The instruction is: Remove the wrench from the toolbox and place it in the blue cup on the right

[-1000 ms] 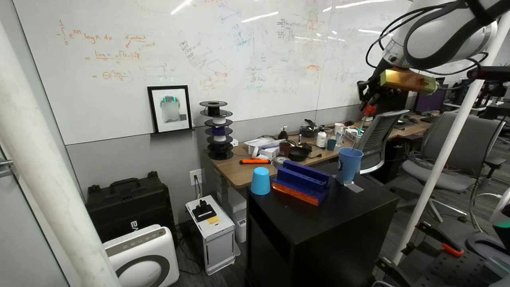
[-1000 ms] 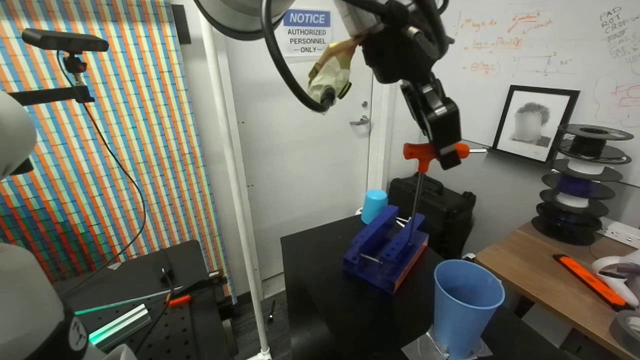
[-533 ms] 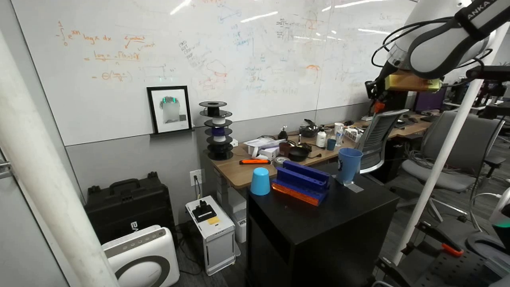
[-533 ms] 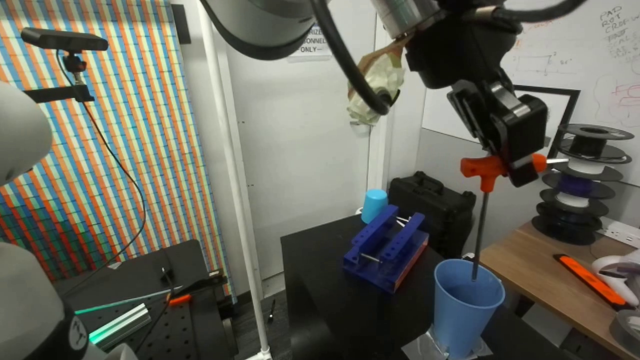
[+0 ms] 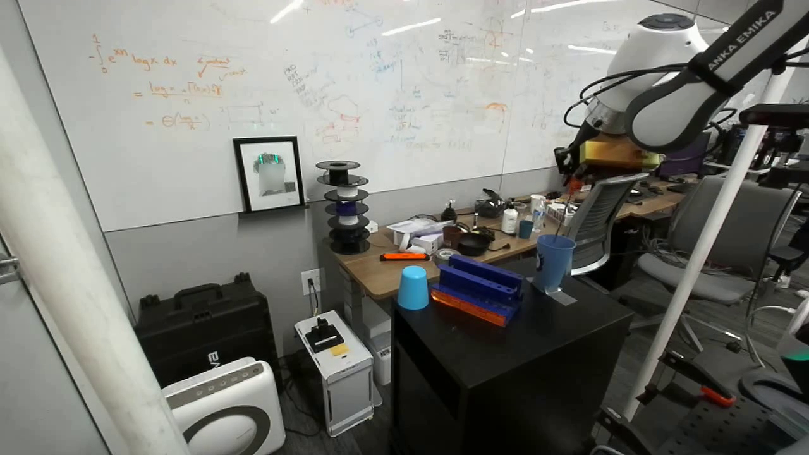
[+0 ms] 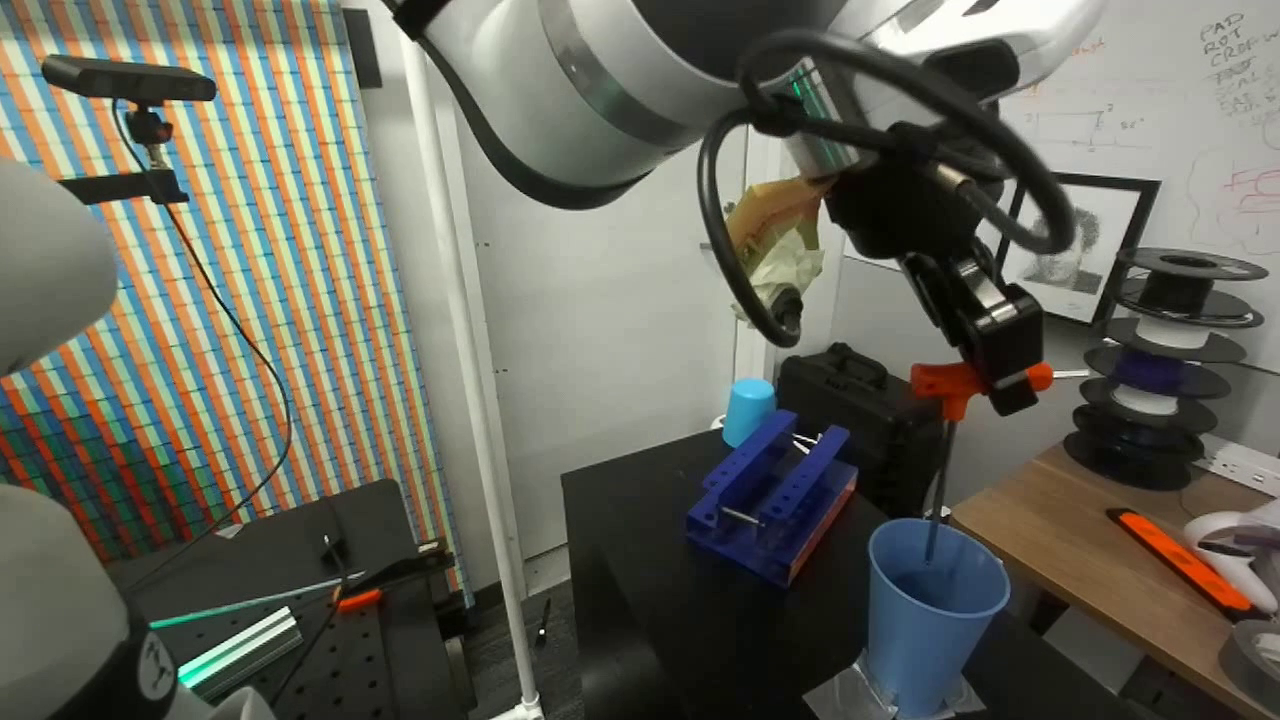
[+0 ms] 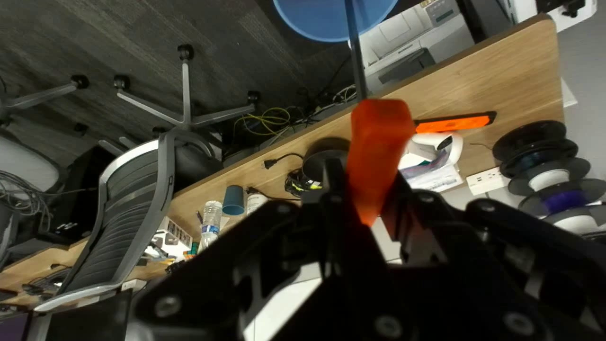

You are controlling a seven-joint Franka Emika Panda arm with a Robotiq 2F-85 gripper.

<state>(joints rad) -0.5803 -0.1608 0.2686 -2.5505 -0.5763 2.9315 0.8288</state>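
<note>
You are at the placing step: jaws clamped on the wrench (image 6: 953, 403) at its orange handle, shaft tip apparently at or just inside the mouth of the blue cup (image 6: 925, 640), so your next move calls for lowering before release.

Your arm (image 5: 660, 60) sits upper right in an exterior view, wrist (image 5: 605, 118) canted down and left in frame. Your gripper (image 7: 368, 184) is tilted, tips lowest, and you've got it clamped: fingers (image 6: 1003, 348) tight from both sides on what you're holding. In the wrist view they point up from the bottom edge.
</note>
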